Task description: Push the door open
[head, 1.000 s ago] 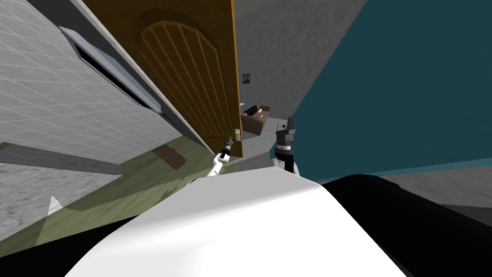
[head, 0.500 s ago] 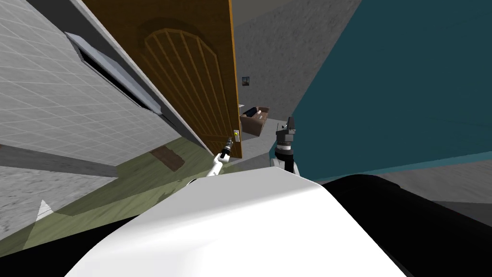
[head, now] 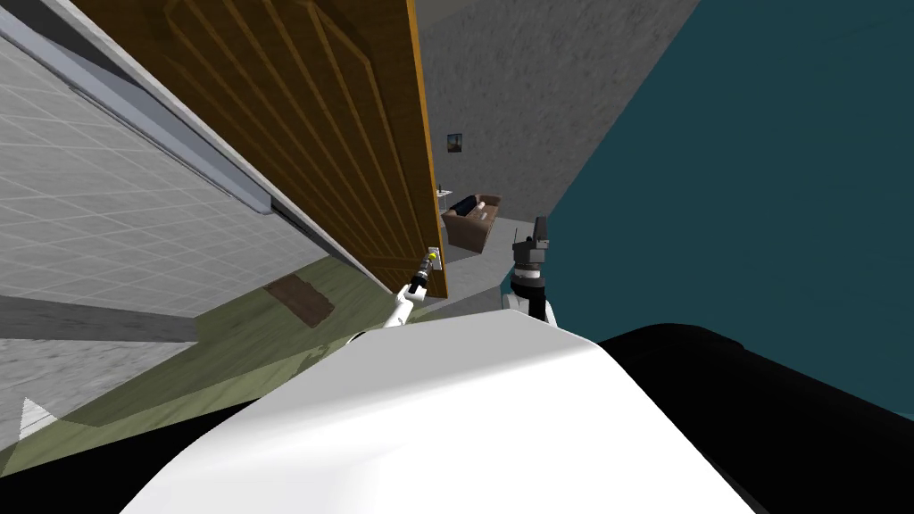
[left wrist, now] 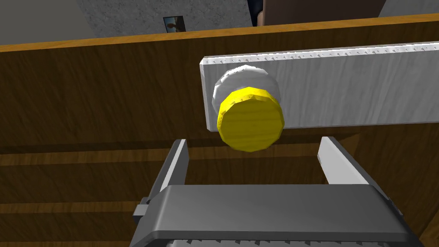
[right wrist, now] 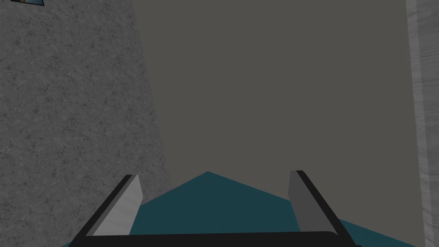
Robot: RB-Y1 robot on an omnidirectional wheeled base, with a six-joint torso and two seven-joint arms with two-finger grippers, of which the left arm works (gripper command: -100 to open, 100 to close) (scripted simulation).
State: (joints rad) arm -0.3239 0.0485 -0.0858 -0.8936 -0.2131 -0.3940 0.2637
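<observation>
The brown wooden door [head: 339, 143] stands ajar, with its free edge near the middle of the head view. A yellow knob [left wrist: 251, 118] sits on a pale metal plate [left wrist: 343, 94] close to that edge, and it also shows small as the knob [head: 434, 257]. My left gripper [left wrist: 253, 156] is open just short of the knob, one finger on each side of it and nothing between them. In the head view my left gripper [head: 427, 267] reaches up to the door's edge. My right gripper [head: 536, 234] is raised beside the teal wall, and its own view shows the gripper [right wrist: 214, 193] open and empty.
A teal wall [head: 759, 178] runs close along my right. Past the door's edge lies a grey room with a brown sofa [head: 473, 221] and a small picture [head: 455, 143]. A grey tiled wall [head: 107, 205] and a green wooden floor [head: 223, 348] with a brown mat [head: 301, 299] lie to the left.
The door has come closer and its face now slants more steeply across the head view. My left gripper is now closer to the knob. My right arm has stayed put.
</observation>
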